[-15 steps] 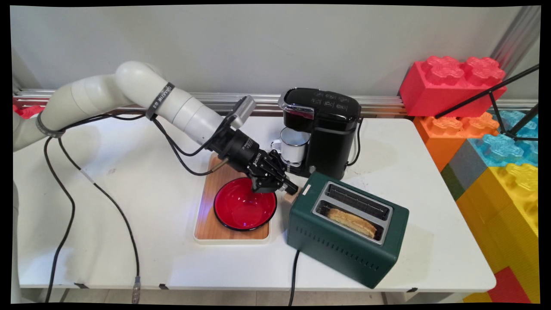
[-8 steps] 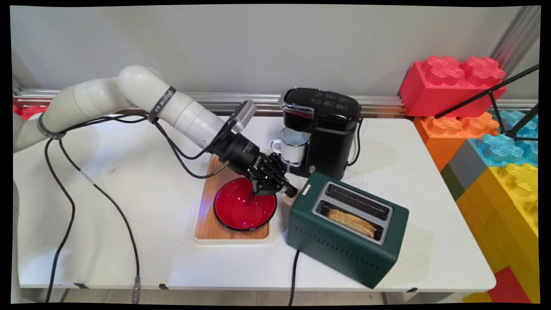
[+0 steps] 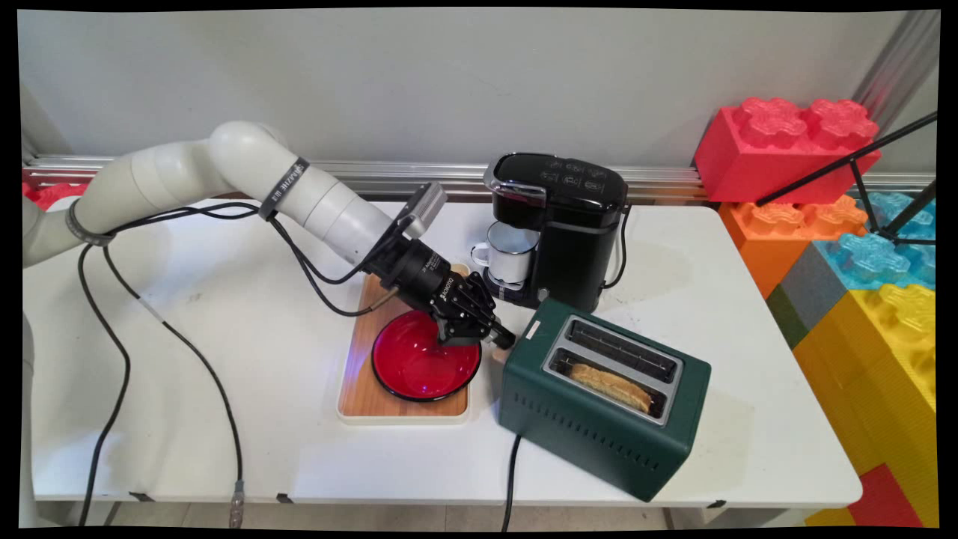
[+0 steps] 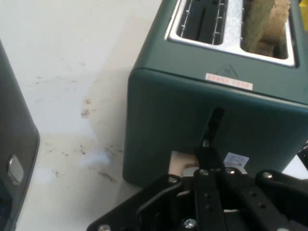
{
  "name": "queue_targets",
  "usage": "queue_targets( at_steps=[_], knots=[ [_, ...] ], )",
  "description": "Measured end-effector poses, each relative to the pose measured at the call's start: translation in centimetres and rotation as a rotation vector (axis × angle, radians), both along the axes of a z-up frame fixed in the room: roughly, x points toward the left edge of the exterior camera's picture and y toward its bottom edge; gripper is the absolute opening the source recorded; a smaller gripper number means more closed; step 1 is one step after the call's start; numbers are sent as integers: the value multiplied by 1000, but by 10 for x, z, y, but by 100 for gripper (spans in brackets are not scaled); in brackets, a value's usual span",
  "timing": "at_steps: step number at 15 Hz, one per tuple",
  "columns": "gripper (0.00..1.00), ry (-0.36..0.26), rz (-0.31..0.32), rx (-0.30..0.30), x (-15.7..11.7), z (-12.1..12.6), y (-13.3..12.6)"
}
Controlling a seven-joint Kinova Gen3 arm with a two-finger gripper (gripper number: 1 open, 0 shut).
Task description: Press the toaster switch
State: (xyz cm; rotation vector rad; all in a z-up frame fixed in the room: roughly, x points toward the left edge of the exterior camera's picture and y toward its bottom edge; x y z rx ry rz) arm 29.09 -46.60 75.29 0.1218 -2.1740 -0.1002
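- Over the last second the arm has sunk a little: its elbow sits lower in the upper left of the main view, and the pincer (image 3: 503, 338) has slid slightly down.
- That brings the tip down along the end face of the toaster (image 3: 603, 397), where the lever (image 4: 186, 166) sits low in its slot (image 4: 215, 126); judged from that, the lever is being pressed or has just been pressed to its bottom.
- The pincer is clenched: in the hand view its fingers (image 4: 208, 159) lie together as one black bar, holding nothing between them.
- The tip touches or sits right on the pale lever knob; I cannot tell whether it is bearing down.
- One slice of toast (image 3: 610, 385) stands in the nearer slot of the toaster, its top just showing; the farther slot looks empty.
- Just left of the pincer a red bowl (image 3: 419, 367) sits on a wooden tray (image 3: 359, 400).
- Above, at centre, a white mug (image 3: 511, 254) stands under the coffee machine (image 3: 561, 224).
- All rest on the white table (image 3: 224, 449).
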Motion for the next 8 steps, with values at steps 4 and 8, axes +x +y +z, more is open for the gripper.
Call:
queue_targets(
  at_steps=[4,8],
  knots=[
    [0,-4,1,1,0,-3,0],
    [0,-9,2,0,1,-5,-1]
  ],
)
